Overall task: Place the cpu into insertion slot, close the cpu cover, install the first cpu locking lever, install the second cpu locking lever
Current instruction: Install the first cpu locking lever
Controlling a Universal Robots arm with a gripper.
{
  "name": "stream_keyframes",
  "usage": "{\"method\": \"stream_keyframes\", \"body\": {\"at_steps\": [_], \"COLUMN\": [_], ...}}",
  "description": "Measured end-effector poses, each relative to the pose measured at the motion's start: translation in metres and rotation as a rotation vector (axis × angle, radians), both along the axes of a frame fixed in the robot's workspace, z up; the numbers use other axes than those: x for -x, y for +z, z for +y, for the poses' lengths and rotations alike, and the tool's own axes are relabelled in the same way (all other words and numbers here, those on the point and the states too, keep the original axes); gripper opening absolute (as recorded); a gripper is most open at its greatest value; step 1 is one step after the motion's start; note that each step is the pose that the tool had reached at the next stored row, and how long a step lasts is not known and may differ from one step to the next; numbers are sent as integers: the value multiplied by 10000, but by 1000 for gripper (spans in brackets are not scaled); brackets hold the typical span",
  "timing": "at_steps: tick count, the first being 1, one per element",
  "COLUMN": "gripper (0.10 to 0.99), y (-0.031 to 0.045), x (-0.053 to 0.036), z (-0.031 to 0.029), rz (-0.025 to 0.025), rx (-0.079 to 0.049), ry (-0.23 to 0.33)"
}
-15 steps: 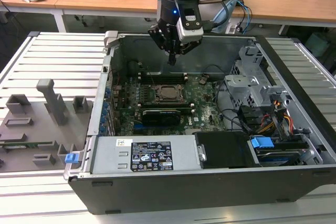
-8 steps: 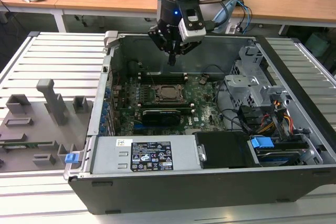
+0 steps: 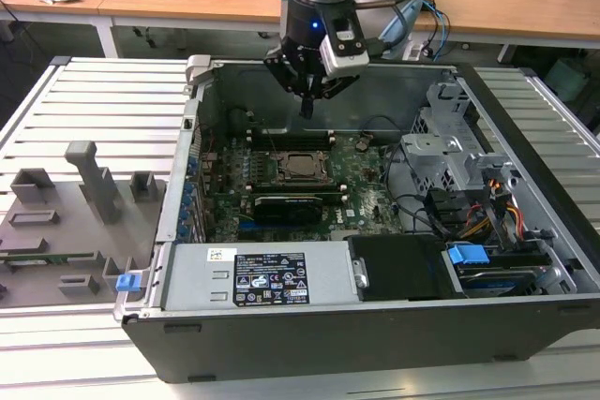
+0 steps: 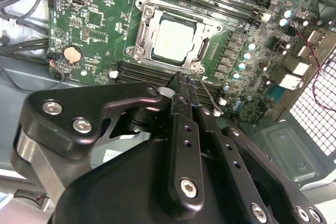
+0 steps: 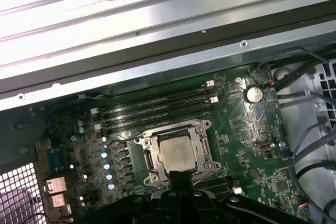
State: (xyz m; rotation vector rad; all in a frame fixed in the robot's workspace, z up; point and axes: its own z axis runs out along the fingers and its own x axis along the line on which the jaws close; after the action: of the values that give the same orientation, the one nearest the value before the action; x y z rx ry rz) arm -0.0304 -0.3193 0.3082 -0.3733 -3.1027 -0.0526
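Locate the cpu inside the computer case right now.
The cpu sits in the insertion slot on the green motherboard, mid-case in the exterior view, between the memory slots and the black expansion card, below the gripper.

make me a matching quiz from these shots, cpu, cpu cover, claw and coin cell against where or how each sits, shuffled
1 cpu; 2 cpu cover; 3 claw; 4 coin cell.
A above the motherboard, gripping nothing; B flat metal frame, chip showing through its window; C round, on the motherboard, apart from the chip; D silvery face up, ringed by the frame.
Pairs: 1-D, 2-B, 3-A, 4-C.
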Motion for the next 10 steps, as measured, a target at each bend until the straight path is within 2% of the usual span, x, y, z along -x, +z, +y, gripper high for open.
{"method": "stream_keyframes", "body": {"at_steps": [6,10], "gripper": [110,110], "y": [-21,-63], "x": [1,4], "z": [0,0], "rz": [-1,-1], "rx": [-2,-1], "ry": [143,1004]}}
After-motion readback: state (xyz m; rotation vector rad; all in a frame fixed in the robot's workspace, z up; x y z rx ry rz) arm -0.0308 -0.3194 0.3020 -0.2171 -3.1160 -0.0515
